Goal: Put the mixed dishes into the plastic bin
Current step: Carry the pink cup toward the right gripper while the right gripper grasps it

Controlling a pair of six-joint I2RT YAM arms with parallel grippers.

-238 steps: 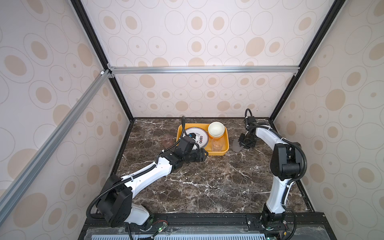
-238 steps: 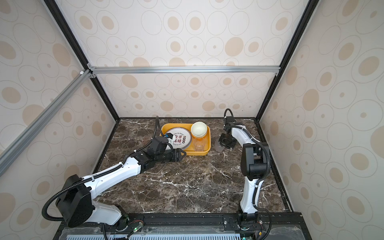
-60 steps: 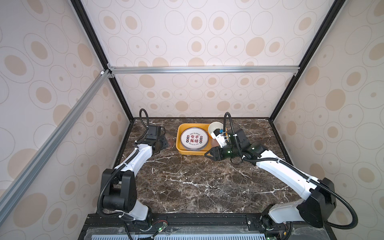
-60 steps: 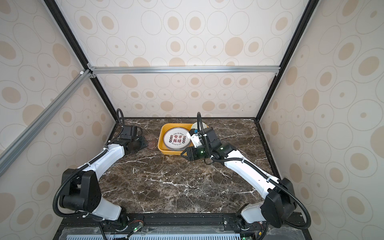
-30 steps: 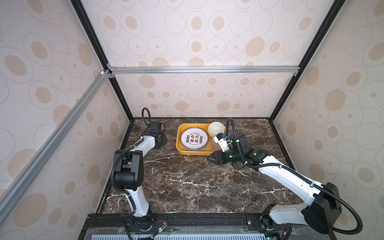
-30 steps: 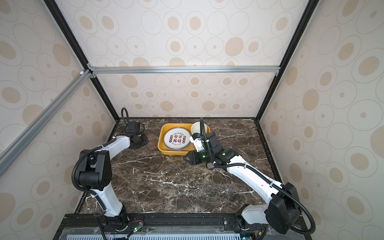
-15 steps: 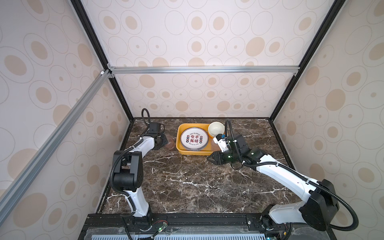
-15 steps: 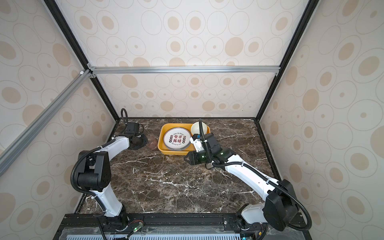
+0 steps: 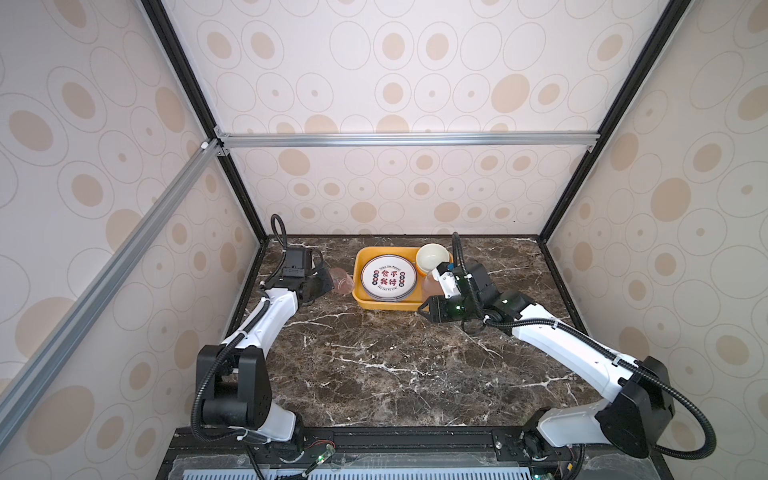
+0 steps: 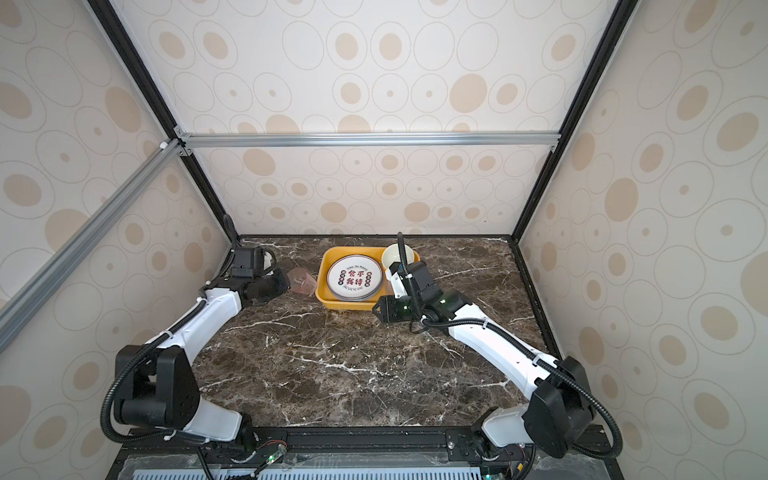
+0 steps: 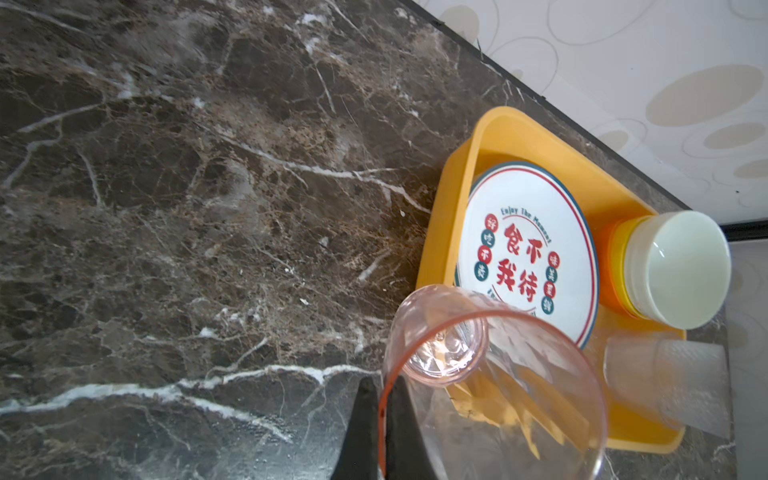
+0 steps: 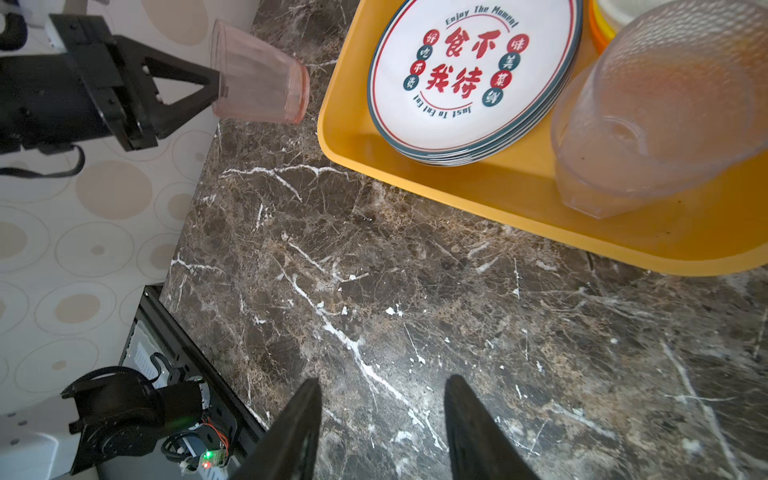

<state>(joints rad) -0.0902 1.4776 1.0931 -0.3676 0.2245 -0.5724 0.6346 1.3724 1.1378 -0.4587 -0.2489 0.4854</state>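
A translucent pink cup lies sideways just left of the yellow plastic bin. My left gripper is shut on its rim, one finger inside and one outside. The cup's base points at the bin. Inside the bin sit stacked white plates, a cream bowl on orange and yellow bowls, and a clear cup. My right gripper hangs open over the marble near the bin's front right corner, holding nothing.
The marble tabletop stretches in front of the bin. The enclosure's patterned walls and black frame posts stand close behind and beside the left gripper. A black rail runs along the table's front edge.
My left gripper's jaws have closed onto the pink cup's rim. The right gripper's jaws have spread much wider, and that arm has moved up and far to the left.
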